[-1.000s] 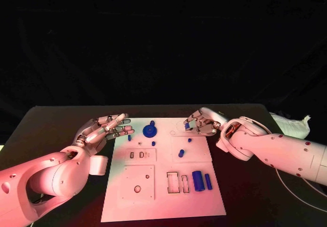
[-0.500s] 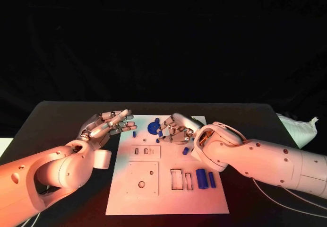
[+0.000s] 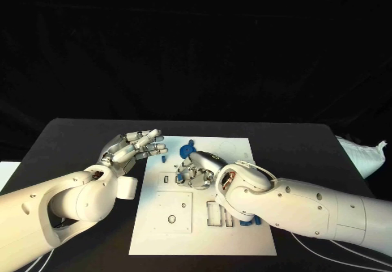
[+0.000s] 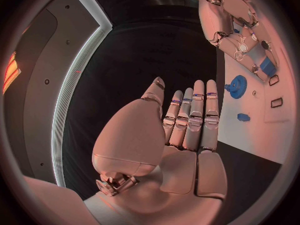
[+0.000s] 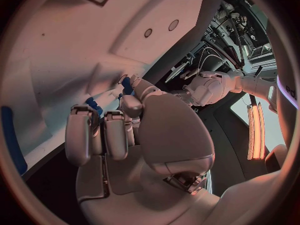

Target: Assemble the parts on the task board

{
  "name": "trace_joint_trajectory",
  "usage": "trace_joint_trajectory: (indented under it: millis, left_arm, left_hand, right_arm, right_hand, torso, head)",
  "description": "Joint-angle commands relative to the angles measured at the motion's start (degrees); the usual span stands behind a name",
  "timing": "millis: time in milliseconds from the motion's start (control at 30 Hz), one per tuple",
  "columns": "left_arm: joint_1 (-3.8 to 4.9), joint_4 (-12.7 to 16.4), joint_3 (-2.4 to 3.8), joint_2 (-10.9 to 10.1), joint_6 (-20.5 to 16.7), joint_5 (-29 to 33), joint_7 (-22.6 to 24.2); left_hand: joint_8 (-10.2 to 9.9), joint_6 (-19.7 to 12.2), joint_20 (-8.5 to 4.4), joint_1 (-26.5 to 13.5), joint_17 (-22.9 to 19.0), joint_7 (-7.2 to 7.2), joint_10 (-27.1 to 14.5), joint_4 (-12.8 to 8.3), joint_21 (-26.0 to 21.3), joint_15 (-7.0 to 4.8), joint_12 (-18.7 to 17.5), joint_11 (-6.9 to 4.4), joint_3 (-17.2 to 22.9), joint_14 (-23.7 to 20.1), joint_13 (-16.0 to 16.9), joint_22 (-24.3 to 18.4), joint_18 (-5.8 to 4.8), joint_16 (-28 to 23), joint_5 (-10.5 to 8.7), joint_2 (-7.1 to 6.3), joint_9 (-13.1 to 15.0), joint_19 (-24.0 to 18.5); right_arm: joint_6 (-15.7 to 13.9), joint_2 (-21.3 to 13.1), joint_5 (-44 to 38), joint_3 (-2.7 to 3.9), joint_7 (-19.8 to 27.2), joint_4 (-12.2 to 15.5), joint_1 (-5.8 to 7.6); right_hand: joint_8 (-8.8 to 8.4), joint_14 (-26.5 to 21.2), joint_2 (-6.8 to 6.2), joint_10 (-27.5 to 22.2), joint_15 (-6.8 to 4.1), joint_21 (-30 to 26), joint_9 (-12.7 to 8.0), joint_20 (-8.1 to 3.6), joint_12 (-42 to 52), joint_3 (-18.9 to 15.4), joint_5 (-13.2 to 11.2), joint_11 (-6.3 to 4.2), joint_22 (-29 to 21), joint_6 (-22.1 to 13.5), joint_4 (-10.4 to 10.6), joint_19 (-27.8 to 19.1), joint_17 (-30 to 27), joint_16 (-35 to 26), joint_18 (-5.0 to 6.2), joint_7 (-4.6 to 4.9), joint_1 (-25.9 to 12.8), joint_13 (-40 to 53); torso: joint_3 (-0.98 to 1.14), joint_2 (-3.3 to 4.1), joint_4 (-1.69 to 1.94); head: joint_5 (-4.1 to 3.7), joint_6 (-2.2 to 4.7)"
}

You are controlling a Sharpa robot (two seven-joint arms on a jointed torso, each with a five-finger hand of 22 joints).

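Observation:
The white task board (image 3: 237, 148) lies in the middle of the black table. My right hand (image 3: 199, 169) hangs low over the board's left-middle part and pinches a small blue part (image 4: 267, 66) at its fingertips; the part (image 5: 94, 105) also shows in the right wrist view. A blue gear (image 4: 237, 85) stands on the board's far left area, just beyond that hand, with a small blue peg (image 4: 244, 117) close by. My left hand (image 3: 133, 148) hovers beside the board's left edge, palm sideways, fingers straight and apart, holding nothing.
Two narrow rectangular slots (image 3: 214, 213) and a square inset with a round hole (image 3: 173, 212) sit on the near half of the board. My right forearm (image 3: 286, 207) covers the board's near right part, hiding most of the blue cylinders (image 3: 247, 222).
My right hand has carried the small blue part leftward across the board, from its far right corner to its left-middle part. The left hand stays about where it was.

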Motion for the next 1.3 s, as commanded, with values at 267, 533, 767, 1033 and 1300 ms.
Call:
trace_joint_trajectory:
  millis: [267,533,767,1033,1300]
  left_arm:
    - [0.04,0.21,0.04,0.13,1.32,0.16,0.3]
    - [0.04,0.23,0.04,0.12,1.41,0.16,0.24]
    - [0.04,0.2,0.04,0.08,1.53,0.16,0.19]
    - [0.03,0.22,0.03,0.07,1.64,0.16,0.16]
    - [0.03,0.28,0.03,0.03,1.67,0.16,0.11]
  left_hand:
    - [-0.3,-0.1,-0.16,-0.01,0.09,0.33,-0.21,-0.45,-0.36,0.18,-0.26,0.26,0.02,0.4,-0.07,-0.04,0.7,-0.27,0.35,0.4,-0.09,0.36]
    - [-0.3,-0.1,-0.16,-0.01,0.09,0.33,-0.21,-0.45,-0.36,0.18,-0.26,0.26,0.02,0.4,-0.07,-0.04,0.7,-0.27,0.35,0.4,-0.09,0.36]
    - [-0.33,-0.08,-0.15,0.0,0.14,0.29,-0.2,-0.52,-0.41,0.18,-0.28,0.24,0.01,0.42,-0.05,-0.08,0.71,-0.33,0.35,0.47,-0.07,0.39]
    - [-0.34,-0.09,-0.15,0.0,0.15,0.29,-0.2,-0.53,-0.42,0.18,-0.29,0.25,0.0,0.42,-0.05,-0.09,0.71,-0.34,0.34,0.48,-0.07,0.4]
    - [-0.36,-0.1,-0.15,0.0,0.16,0.29,-0.23,-0.55,-0.43,0.18,-0.3,0.25,-0.01,0.42,-0.06,-0.1,0.71,-0.35,0.34,0.49,-0.07,0.41]
  right_arm:
    - [3.03,1.09,-4.36,-0.21,-4.05,-0.78,-0.53]
    - [2.25,0.8,-7.98,-0.24,-5.98,-0.55,-0.72]
    - [2.11,0.2,-10.0,-0.22,-7.24,0.1,-0.88]
    - [3.6,-0.04,-10.41,-0.21,-7.69,0.22,-0.96]
    - [6.44,-0.05,-10.18,-0.2,-7.85,-0.1,-0.97]
  right_hand:
    - [0.16,3.92,-0.18,-0.34,-0.04,-0.45,1.55,0.02,-0.45,0.04,0.53,-0.12,-0.15,0.82,0.06,-0.53,5.41,-0.13,-0.05,-0.41,-0.95,-0.12]
    - [0.18,3.95,-0.27,-0.24,-0.05,-0.44,1.6,0.03,-0.4,0.07,0.79,-0.16,-0.1,0.9,-0.04,-0.5,5.5,-0.08,-0.06,-0.46,-1.02,-0.08]
    - [0.2,3.95,-0.34,-0.18,-0.06,-0.42,1.62,0.03,-0.34,0.09,0.95,-0.18,-0.04,0.94,-0.12,-0.46,5.5,-0.09,-0.07,-0.49,-1.05,-0.03]
    - [0.21,3.98,-0.6,-0.14,-0.09,-0.39,1.67,0.02,-0.43,0.06,1.11,-0.21,0.05,1.01,-0.25,-0.4,5.62,-0.02,-0.08,-0.51,-1.17,-0.08]
    - [-0.48,4.0,-1.78,-0.86,0.09,-0.61,1.5,0.1,-2.2,-0.5,0.78,0.09,-0.3,0.05,0.0,-0.51,5.72,-0.02,-0.04,-0.07,-2.5,-1.27]
  torso:
    - [0.07,0.0,-0.02]
    - [0.1,0.02,-0.04]
    - [0.07,0.0,-0.05]
    - [0.04,-0.01,-0.05]
    - [0.0,-0.01,-0.08]
  head:
    - [0.15,-0.43]
    - [0.15,-0.53]
    - [0.12,-0.59]
    - [0.11,-0.72]
    - [0.08,-0.76]
